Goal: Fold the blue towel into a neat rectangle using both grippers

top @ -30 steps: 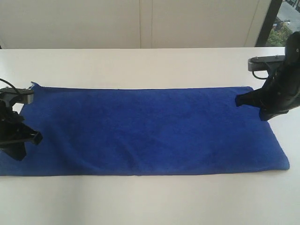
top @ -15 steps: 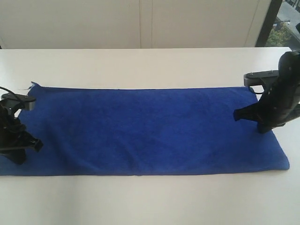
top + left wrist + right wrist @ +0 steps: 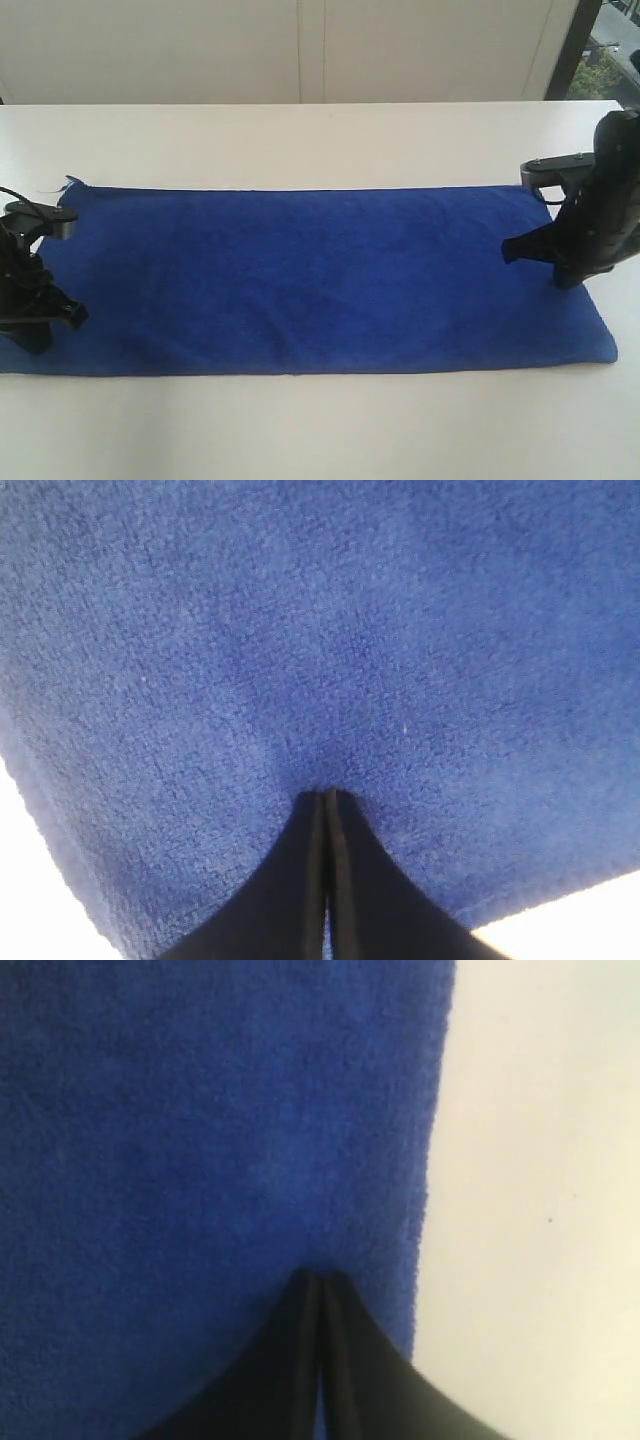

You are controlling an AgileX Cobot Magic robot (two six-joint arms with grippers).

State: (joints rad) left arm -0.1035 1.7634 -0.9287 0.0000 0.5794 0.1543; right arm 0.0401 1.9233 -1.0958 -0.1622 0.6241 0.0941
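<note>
The blue towel (image 3: 320, 280) lies flat and spread wide across the white table, with a small loose thread at its far left corner. My left gripper (image 3: 35, 338) is shut, its tips resting on the towel's left end near the front corner; the left wrist view shows the closed fingertips (image 3: 327, 796) pressing on the blue towel (image 3: 300, 630). My right gripper (image 3: 567, 280) is shut, tips down on the towel's right end close to its edge. In the right wrist view the closed tips (image 3: 318, 1278) touch the blue towel (image 3: 200, 1140) beside that edge. No fabric shows between either pair of fingers.
The white table (image 3: 320, 140) runs behind and in front of the towel. A pale wall stands at the back, and a dark window frame (image 3: 565, 50) is at the far right.
Both grippers have come down onto the towel's ends. The left one moved slightly lower; the right one settled lower near the right edge. The towel has not moved.
</note>
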